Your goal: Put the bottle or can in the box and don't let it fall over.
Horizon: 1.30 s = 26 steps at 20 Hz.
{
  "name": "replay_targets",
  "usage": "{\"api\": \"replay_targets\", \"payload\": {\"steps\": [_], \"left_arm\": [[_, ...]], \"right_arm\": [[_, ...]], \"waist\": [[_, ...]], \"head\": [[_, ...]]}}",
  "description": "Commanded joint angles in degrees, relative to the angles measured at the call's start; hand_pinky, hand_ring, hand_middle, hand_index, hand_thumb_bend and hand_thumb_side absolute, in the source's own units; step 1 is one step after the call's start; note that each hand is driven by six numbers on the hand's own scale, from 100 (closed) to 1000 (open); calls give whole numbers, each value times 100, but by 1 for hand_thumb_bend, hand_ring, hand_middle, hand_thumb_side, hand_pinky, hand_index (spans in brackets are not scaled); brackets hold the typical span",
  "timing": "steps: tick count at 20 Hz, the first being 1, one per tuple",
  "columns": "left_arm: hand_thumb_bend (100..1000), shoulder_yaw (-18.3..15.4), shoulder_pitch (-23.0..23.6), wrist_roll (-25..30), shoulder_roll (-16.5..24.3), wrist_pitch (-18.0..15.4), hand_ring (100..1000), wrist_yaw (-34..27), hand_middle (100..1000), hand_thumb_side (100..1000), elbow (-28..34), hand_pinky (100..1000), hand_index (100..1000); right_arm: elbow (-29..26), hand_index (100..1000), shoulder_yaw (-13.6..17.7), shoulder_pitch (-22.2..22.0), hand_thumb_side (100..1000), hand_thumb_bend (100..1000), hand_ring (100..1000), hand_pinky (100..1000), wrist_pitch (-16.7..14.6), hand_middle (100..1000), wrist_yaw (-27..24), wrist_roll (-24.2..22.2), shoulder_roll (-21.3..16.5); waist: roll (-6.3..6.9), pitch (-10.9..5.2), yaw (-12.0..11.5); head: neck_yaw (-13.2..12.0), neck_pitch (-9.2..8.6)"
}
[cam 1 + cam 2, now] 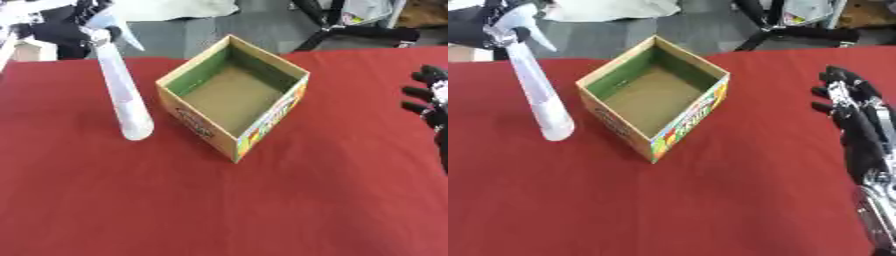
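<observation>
A tall, pale spray bottle (122, 95) with a white trigger head leans over the red cloth to the left of the box, its base close to the cloth. My left hand (474, 25), black, is curled round the bottle's head at the upper left. The open cardboard box (262, 125) stands in the middle with green inner walls, a brown floor and colourful print outside; nothing lies inside it. At the right edge my right hand (850, 110) is open, fingers straight and pointing left, holding nothing.
The red cloth (219, 210) covers the whole table. Beyond the far edge, on the grey floor, are a black chair base (350, 30) and a pale bundle (175, 10).
</observation>
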State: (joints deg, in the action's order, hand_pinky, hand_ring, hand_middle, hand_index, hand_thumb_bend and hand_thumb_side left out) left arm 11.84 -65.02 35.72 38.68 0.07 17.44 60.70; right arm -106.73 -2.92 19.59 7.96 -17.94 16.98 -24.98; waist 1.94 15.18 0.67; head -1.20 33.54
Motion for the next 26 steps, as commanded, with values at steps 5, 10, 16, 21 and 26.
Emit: {"api": "replay_targets", "payload": {"steps": [5,10,16,21,26], "left_arm": [[107,-48,-181,-39,138,86,735,-36,728,496,67,773,800],[106,-59,-209,22,171,85,740,-87,734,515,106,776,804],[106,-65,-213,60,179,95,740,-99,734,515,122,776,804],[132,-37,-200,156,159,62,620,-53,692,399,106,713,776],[131,-32,-200,209,134,25,538,-80,626,299,103,650,728]], "right_arm": [[-13,848,5,19,615,100,825,816,-6,823,-24,-30,-62],[-2,848,1,1,619,100,825,817,-5,823,-23,-38,-61],[2,848,1,-2,619,100,825,817,-6,823,-22,-40,-60],[1,847,4,12,630,100,825,819,-10,824,-29,-49,-46],[3,848,6,19,638,100,825,820,-14,824,-37,-48,-38]], "waist": [[-15,-102,-30],[-19,-117,-55],[-19,-119,-60],[-30,-102,-65],[-30,-87,-62]], "head": [[-4,-24],[5,13],[7,21],[19,-2],[24,-2]]}}
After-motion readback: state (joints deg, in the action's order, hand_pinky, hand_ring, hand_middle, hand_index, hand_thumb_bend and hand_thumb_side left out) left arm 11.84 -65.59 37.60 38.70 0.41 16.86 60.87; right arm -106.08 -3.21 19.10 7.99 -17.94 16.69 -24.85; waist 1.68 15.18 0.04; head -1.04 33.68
